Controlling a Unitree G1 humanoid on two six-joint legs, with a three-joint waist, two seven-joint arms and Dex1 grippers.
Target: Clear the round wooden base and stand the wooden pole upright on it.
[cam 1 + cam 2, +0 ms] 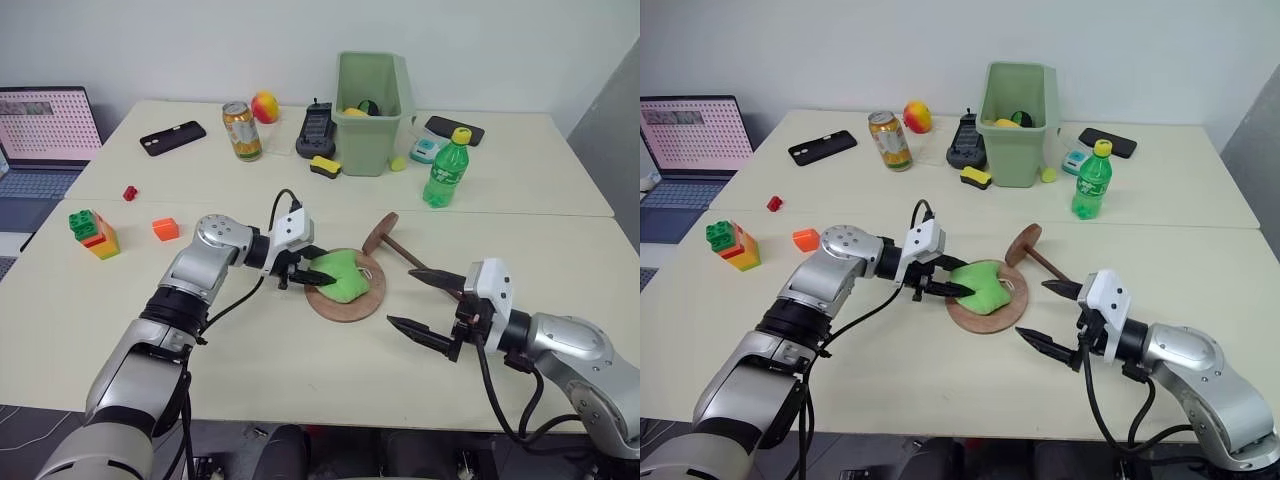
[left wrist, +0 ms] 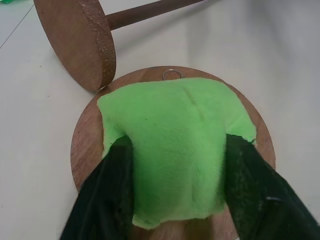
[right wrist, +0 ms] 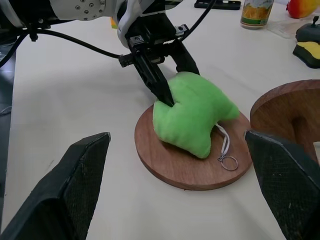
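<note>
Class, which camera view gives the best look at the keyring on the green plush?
The right wrist view: the keyring and cord lie unobstructed on the round wooden base. The left wrist view shows only the ring; the eye views show it tiny.

Left arm's stretched out across the table, elbow bent, wrist turned inward so the left gripper [image 1: 307, 275] points sideways and a bit down at the round wooden base [image 1: 368, 306]. Its two black fingers [image 2: 107, 200] are pinched in on either side of the green plush toy [image 2: 175, 145] lying on that base. Right gripper [image 1: 430, 305] hovers just beside the base's other side, fingers spread wide, nothing in them.
</note>
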